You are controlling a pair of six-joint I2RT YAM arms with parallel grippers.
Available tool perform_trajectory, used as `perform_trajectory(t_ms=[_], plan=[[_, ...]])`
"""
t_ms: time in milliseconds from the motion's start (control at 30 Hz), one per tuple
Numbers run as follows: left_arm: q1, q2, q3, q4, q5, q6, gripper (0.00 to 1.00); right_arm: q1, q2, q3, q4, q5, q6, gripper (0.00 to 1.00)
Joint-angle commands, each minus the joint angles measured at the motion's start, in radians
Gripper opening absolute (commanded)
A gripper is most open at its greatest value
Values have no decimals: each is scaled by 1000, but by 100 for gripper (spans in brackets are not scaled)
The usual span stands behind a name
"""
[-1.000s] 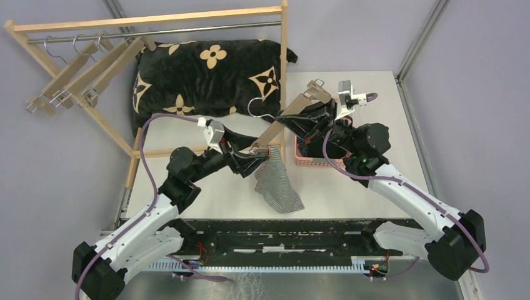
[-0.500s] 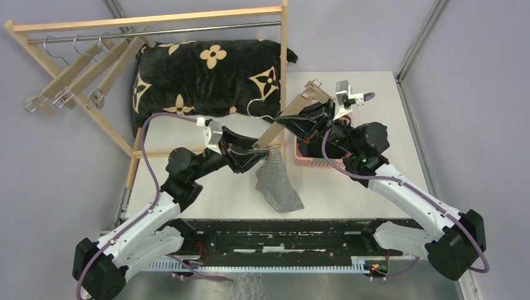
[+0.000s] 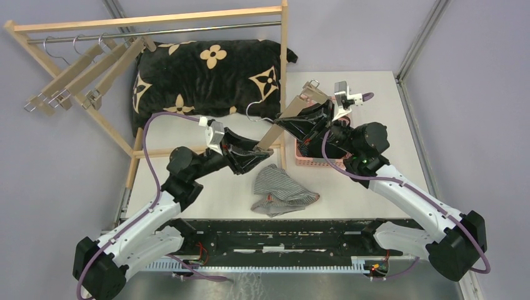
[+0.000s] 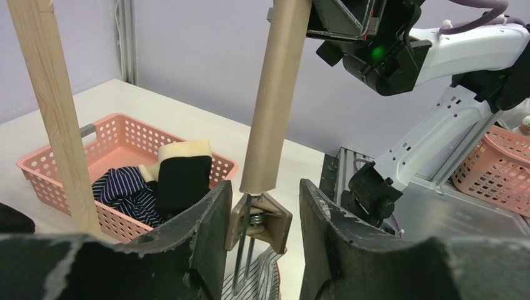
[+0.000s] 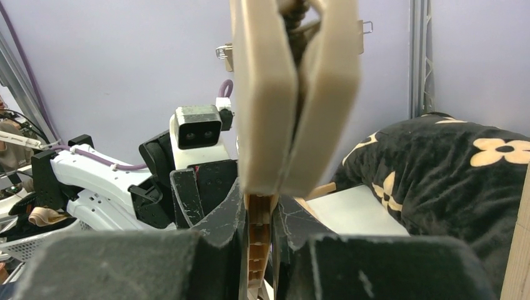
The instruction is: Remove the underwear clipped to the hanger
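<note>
No text, label, brand or number can be read — none anywhere.

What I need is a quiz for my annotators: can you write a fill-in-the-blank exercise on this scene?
1. The pinstriped shorts lie crumpled on the ____, clipped to nothing.
2. The right hand is shut on the wooden ____.
3. The navy striped shorts and black shorts sit in the pink ____.
4. The left hand is open around the spring ____ at that wood's lower end.
Missing words: table; hanger; basket; clip.
</note>
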Motion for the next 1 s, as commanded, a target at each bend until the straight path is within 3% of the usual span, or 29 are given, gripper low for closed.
perform_trajectory(t_ms=[0,200,367,600,733,833,967], plan=[[-2,-15,58,22,-27,0,52,6,-23,45,27,7,-27,1],[-3,17,108,14,-14,14,52,10,-28,46,6,2,-36,1],[-3,41,116,29,6,2,45,11,-36,46,2,9,-45,1],[-4,65,84,81,24,-37,43,12,-34,53,17,19,-47,1],[-5,70,73,124,30,-52,30,14,-23,56,23,18,-39,1],[-4,64,73,133,14,-54,4,17,-15,48,23,17,-36,1],[-4,41,77,131,17,-68,3,17,-19,43,-5,33,-46,1]])
